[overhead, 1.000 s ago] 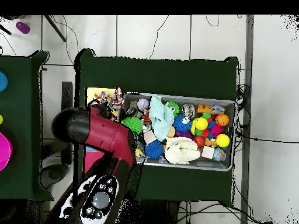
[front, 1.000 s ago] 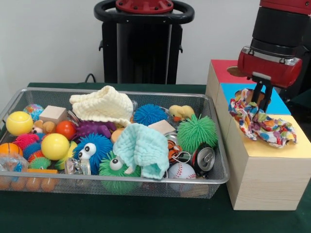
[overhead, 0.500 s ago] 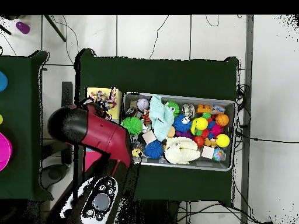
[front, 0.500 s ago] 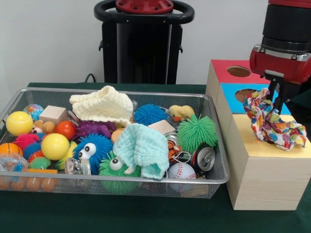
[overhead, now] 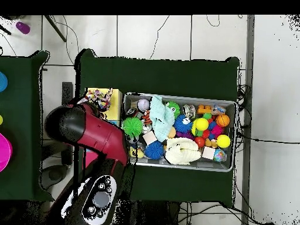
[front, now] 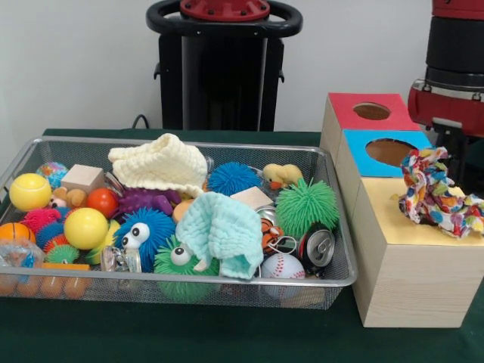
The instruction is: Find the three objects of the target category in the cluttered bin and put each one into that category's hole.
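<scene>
One multicoloured cloth [front: 439, 193] lies crumpled on the yellow top of the sorting box [front: 401, 280], front view; gripper [front: 454, 147] just behind it, grip not discernible. Two cloths remain in the wire bin [front: 189, 281]: cream cloth [front: 160, 162], mint cloth [front: 221, 231]. Overhead: arm covers the box; cloth visible. Step judged: depositing first cloth; next, locate the yellow section's hole, unseen.

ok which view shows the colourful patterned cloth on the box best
The front view: the patterned cloth lies crumpled in plain sight on the yellow top of the wooden box. In the overhead view, much of it shows beside the red arm.
</scene>
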